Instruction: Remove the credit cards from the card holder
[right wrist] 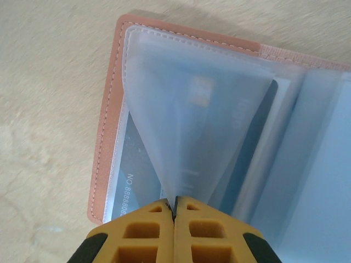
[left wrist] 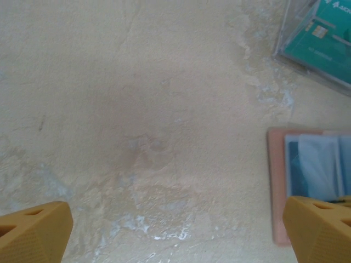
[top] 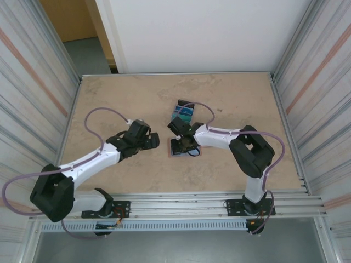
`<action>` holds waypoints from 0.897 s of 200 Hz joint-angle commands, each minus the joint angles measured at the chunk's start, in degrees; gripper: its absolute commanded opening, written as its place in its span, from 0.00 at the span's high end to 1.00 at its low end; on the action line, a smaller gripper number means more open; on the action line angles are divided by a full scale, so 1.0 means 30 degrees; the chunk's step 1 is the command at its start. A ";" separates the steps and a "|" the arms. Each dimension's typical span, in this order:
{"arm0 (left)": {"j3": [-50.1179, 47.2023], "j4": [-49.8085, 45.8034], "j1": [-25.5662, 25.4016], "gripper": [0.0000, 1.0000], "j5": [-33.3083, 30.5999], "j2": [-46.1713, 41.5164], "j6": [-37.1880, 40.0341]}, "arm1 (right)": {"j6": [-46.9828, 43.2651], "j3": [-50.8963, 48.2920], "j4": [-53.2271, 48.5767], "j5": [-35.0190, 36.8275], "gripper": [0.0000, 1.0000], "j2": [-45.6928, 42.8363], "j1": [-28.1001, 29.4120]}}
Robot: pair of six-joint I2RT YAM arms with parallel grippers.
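At the left of the table (top: 104,104), bare mottled surface runs clear to the ribbed side wall (top: 38,82). The left end effector (top: 149,141) hangs low over the table, its orange fingers (left wrist: 33,233) spread wide with nothing between them. Just to its right the card holder (top: 189,152) lies spread open, mostly covered from above by the right wrist. The right end effector (right wrist: 174,211) is pressed together, pinching a clear pocket leaf (right wrist: 192,120) of the card holder and lifting it into a tent. Beneath the milky plastic sits one of the credit cards (right wrist: 131,175); it is blurred, and its printed number is cut off by the fingers. Beyond the holder and apart from it, a teal card (left wrist: 321,41) lies on others, cropped by the left wrist frame. A purple cable (top: 205,107) loops beside that stack. Further right, past the right arm's elbow (top: 249,150), the table lies open up to the metal rail (top: 288,137).
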 commanded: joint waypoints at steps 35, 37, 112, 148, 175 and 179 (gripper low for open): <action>0.1600 0.0677 -0.2017 0.01 -0.1940 0.4359 -0.1845 | 0.0665 -0.0250 -0.0560 0.0882 0.92 -0.1022 0.0211; 0.1630 0.0750 -0.2076 0.01 -0.1942 0.4450 -0.1876 | 0.0693 -0.0253 -0.0576 0.0962 0.92 -0.1051 0.0206; 0.1704 0.1139 -0.2252 0.01 -0.1599 0.5261 -0.2289 | 0.1414 -0.0369 -0.1549 0.4769 0.75 -0.1681 0.0342; 0.1744 0.1055 -0.2252 0.01 -0.1609 0.5261 -0.2267 | 0.1562 -0.0437 -0.2022 0.6011 0.71 -0.1999 0.0152; 0.1929 0.1016 -0.2252 0.01 -0.1568 0.5334 -0.2125 | 0.1806 -0.0745 -0.2055 0.6200 0.71 -0.2052 -0.0214; 0.1975 0.0994 -0.2252 0.01 -0.1574 0.5315 -0.2117 | 0.1832 -0.0816 -0.2037 0.6203 0.71 -0.2084 -0.0236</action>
